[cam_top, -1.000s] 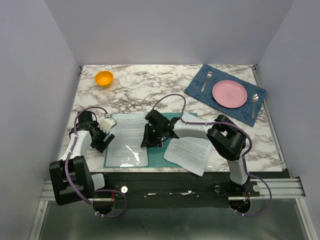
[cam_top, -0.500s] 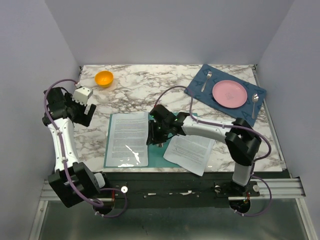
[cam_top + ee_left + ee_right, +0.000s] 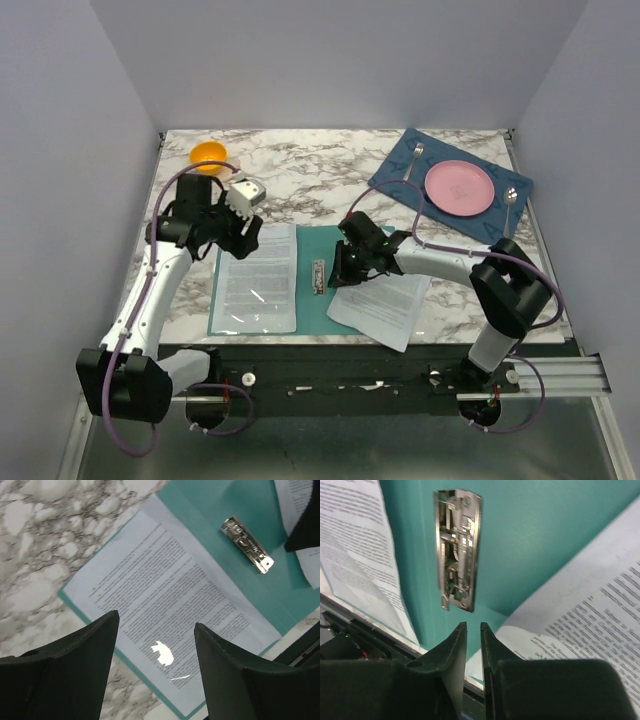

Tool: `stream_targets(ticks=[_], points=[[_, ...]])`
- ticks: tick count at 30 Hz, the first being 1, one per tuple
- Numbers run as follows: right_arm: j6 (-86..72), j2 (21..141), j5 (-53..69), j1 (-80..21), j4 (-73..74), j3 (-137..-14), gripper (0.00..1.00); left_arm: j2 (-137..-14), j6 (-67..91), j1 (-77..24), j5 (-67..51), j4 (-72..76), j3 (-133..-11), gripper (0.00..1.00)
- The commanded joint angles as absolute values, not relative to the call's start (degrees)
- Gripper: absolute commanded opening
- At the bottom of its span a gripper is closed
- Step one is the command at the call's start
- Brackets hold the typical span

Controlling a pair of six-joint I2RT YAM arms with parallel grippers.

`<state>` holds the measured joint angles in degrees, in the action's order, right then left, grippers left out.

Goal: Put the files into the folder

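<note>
At the near edge of the bench [image 3: 300,180] the folder [image 3: 318,315] lies open and flat, teal inside, with a metal clip [image 3: 456,550] fixed along its middle. The right file [image 3: 385,305] lies tilted, partly on the folder's right half, its near corner hanging past the bench edge. The left file [image 3: 255,285] lies straight on the folder's left half, with a bright spot of glare on it. Both are covered in dense black print, too small to read.

The right gripper [image 3: 471,625] hangs low over the folder, between the clip and the right file's edge. Its fingers [image 3: 455,645] are almost pressed together, only a thin slit between them, and nothing shows in it; whether they touch the paper I cannot tell.

The left gripper [image 3: 156,622] hovers over the far part of the left file, its fingers [image 3: 75,655] spread wide and holding nothing.

Farther back, an orange bowl [image 3: 208,154] sits at the far left. At the far right a dark blue placemat [image 3: 400,185] carries a pink plate [image 3: 459,187], a fork [image 3: 415,160] and a spoon [image 3: 510,205].
</note>
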<state>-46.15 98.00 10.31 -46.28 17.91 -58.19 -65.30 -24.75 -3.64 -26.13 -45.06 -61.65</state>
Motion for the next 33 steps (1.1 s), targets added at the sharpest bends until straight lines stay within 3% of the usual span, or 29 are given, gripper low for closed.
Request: stream_targets(ticks=[1, 17, 24, 33], points=[[-45.09, 99.58, 12.74, -45.97, 10.12, -57.75, 0.24, -68.20, -17.93, -12.91, -22.59, -38.52, -58.02, 0.71], [-50.98, 101.08, 16.08, -45.61, 0.88, -49.76, 0.25, -85.95, -9.85, -28.47, -25.40, -28.57, -59.06, 0.65], [-52.46, 103.00, 17.23, -45.53, -1.84, -48.17, 0.25, -91.75, -9.23, -30.23, -24.79, -26.46, -58.27, 0.63], [-56.95, 103.97, 16.00, -45.35, -5.10, -45.00, 0.22, -95.88, -9.32, -30.59, -21.01, -26.19, -59.50, 0.47]])
